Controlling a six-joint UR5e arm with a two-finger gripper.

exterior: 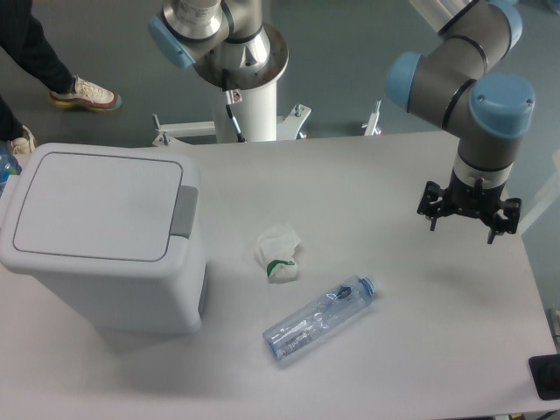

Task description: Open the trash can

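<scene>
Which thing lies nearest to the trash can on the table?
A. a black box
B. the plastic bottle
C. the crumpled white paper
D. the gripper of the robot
C: the crumpled white paper lies just right of the trash can, while the plastic bottle is farther off and the gripper hangs far over the right side of the table.

Single fixed view, set high above the near edge of the surface [411, 341] and tilted steeply down across it. Faces the far side, toward the white arm pedestal [254, 109] and a strip of grey floor [350, 52] beyond. Near enough that the surface fills most of the frame. Cuts off the trash can [101, 236] slightly at left and the arm [464, 79] at top right.
</scene>
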